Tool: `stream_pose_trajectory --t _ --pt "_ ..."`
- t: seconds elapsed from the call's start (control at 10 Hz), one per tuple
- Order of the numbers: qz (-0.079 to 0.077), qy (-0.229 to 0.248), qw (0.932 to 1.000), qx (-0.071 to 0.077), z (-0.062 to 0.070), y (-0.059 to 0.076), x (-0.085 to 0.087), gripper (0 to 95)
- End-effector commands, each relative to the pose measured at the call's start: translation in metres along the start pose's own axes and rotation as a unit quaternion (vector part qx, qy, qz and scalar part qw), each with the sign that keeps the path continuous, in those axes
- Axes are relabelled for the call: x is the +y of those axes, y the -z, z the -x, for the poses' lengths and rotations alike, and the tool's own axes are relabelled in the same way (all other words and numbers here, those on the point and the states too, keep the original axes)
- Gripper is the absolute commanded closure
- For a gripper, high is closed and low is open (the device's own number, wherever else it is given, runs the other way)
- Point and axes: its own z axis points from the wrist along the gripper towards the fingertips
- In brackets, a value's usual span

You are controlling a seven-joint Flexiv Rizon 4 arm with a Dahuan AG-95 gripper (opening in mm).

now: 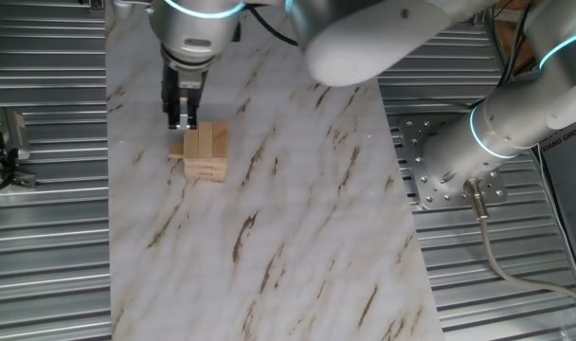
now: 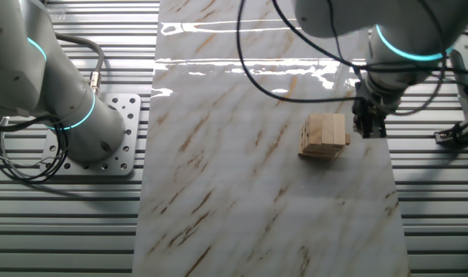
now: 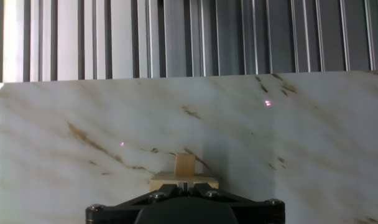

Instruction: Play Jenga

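Note:
The Jenga stack (image 1: 206, 152) of pale wooden blocks stands on the marble table top (image 1: 269, 237), also seen from the other side (image 2: 324, 137). One block (image 1: 178, 151) sticks out a little from the stack's side. My gripper (image 1: 181, 119) hangs right beside the stack, its black fingers pressed together with nothing between them. In the other fixed view the gripper (image 2: 368, 128) is just right of the stack. In the hand view the gripper (image 3: 185, 185) hangs higher than the stack (image 3: 164, 182), and one block (image 3: 184, 165) juts out beyond it.
The marble sheet lies on a ribbed metal bench (image 1: 42, 246). The arm's base plate (image 1: 440, 170) is bolted beside the sheet. A small metal fixture (image 1: 9, 137) stands off the sheet at the left.

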Motion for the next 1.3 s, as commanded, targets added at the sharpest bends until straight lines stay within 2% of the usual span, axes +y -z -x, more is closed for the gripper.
stream_pose_trajectory --t 0.1,0.2,0.5,0.6,1.3 --pt "0.001 -0.004 1.0000 0.004 0.006 0.000 0.000 95.0" --pt "0.001 -0.005 1.0000 0.006 0.013 -0.002 0.000 95.0" --pt "0.010 -0.012 0.9999 0.004 0.024 -0.011 -0.005 95.0" --pt "0.009 -0.014 0.9999 0.005 0.027 -0.013 -0.006 95.0" --pt "0.011 -0.035 0.9993 0.004 0.034 -0.019 -0.004 95.0"
